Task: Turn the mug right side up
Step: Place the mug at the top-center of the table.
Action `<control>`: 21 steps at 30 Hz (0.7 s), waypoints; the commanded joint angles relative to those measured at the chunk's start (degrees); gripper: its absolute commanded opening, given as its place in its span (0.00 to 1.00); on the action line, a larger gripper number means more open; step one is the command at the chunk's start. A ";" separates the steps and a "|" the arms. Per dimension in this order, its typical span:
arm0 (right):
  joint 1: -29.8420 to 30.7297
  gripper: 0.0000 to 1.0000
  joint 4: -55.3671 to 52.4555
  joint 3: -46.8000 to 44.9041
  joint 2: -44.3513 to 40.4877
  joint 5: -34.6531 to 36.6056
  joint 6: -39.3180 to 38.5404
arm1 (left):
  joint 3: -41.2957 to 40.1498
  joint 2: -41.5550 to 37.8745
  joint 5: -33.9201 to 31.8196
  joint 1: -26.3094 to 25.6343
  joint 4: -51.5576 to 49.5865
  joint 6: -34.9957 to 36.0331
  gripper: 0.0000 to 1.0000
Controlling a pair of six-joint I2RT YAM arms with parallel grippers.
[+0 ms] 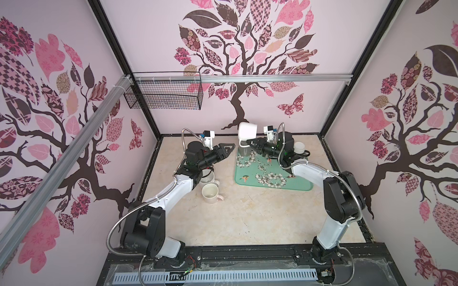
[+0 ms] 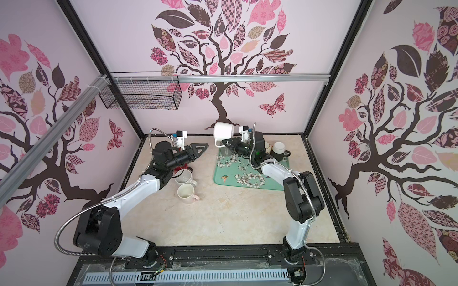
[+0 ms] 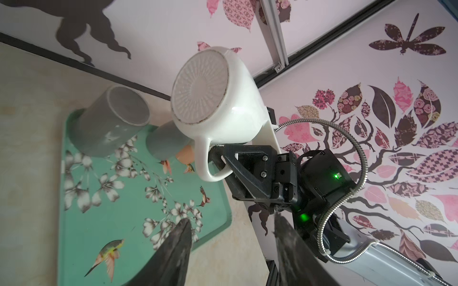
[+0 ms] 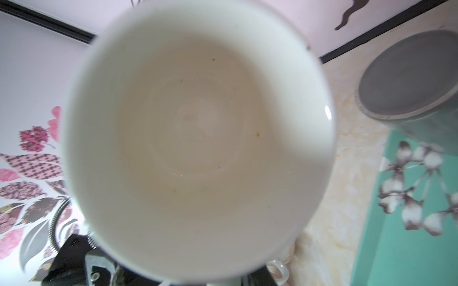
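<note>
Two upright mugs [image 1: 210, 194] sit nearest, off the tray's [image 1: 249, 183] left side. Further back, the left claw [image 1: 232, 146] hangs by the tray's far left corner, jaws apart and empty. My worry's above that corner: the white mug [image 1: 247, 132] is airborne and tipped sideways, so it could swivel or slip onto the upturned grey mug [image 3: 109, 121]. The right claw [image 3: 218, 153] is pinched shut on just its handle.

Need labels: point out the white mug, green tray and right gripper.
white mug [image 1: 247, 132]: a top view, side wall.
green tray [image 3: 79, 235]: left wrist view, bare surface.
right gripper [image 1: 249, 142]: a top view, between fingertips.
</note>
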 commanded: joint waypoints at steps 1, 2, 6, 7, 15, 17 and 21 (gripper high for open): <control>2.38 0.00 -11.38 9.22 1.83 7.89 -16.26 | -3.80 -3.66 -1.18 3.40 -8.83 7.27 0.57; 3.62 0.00 -15.46 11.94 2.96 10.78 -20.21 | -4.45 -5.16 -1.57 4.70 -10.30 8.35 0.57; 8.50 0.00 -23.90 19.39 7.41 21.51 -30.76 | -5.28 -9.89 -2.91 8.14 -19.94 14.49 0.57; 9.53 0.00 -24.56 20.84 8.84 23.60 -32.48 | -4.79 -10.57 -3.39 8.51 -22.90 16.79 0.57; 12.80 0.00 -31.70 37.04 23.45 29.95 -41.12 | -1.98 -13.25 -8.63 8.56 -37.04 27.66 0.56; 13.42 0.00 -33.85 41.56 26.68 30.92 -43.25 | -0.94 -13.47 -10.24 8.57 -39.63 29.63 0.56; 14.40 0.00 -36.00 47.27 31.06 32.79 -46.06 | 0.43 -13.69 -12.32 8.58 -42.59 31.92 0.55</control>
